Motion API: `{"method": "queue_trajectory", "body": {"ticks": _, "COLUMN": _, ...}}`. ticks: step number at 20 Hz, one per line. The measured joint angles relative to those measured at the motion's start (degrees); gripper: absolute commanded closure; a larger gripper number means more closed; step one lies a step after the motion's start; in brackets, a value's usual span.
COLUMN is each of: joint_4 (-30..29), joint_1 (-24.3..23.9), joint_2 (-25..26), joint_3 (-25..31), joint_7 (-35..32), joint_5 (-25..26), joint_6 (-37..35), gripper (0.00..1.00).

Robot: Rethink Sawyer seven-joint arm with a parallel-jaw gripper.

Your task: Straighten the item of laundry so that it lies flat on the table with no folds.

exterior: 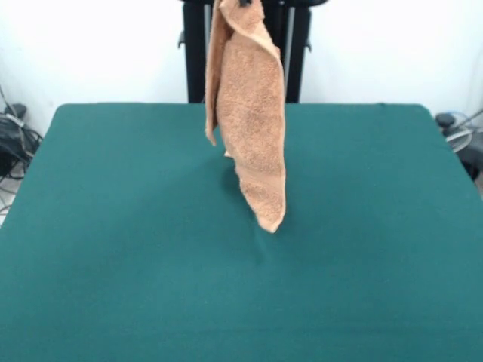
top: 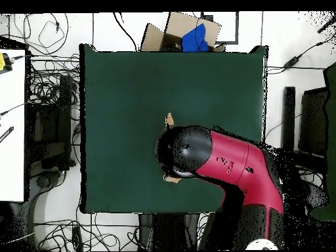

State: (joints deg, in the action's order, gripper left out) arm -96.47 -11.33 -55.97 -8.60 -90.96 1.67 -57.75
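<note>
Green desk (exterior: 113,264) fills the lower frame; above its centre the towel (exterior: 253,113) hangs lengthwise from the top edge. Claw's state: cannot tell.

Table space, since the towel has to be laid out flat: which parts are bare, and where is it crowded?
The towel hangs from above, its lowest corner at or just above the table near the centre. Bare green cloth runs from that corner to the near edge and to both side edges. It is crowded only at the far middle, where the arm hangs over the table.
</note>
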Motion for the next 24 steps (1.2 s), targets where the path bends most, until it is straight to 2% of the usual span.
{"method": "queue_trajectory", "body": {"ticks": 13, "joint_4": 0.22, "joint_1": -0.05, "joint_2": -0.11, "joint_3": 0.07, "joint_7": 0.0, "joint_5": 1.06, "joint_6": -0.17, "gripper": 1.0}}
{"method": "queue_trajectory", "body": {"ticks": 19, "joint_4": -2.02, "joint_1": -0.4, "joint_2": -0.91, "joint_3": 1.07, "joint_7": 0.0, "joint_5": -0.14, "joint_6": 0.19, "gripper": 1.0}}
{"method": "queue_trajectory", "body": {"ticks": 24, "joint_4": -3.89, "joint_1": -0.84, "joint_2": -0.93, "joint_3": 1.64, "joint_7": 0.0, "joint_5": -0.14, "joint_6": 3.72, "gripper": 1.0}}
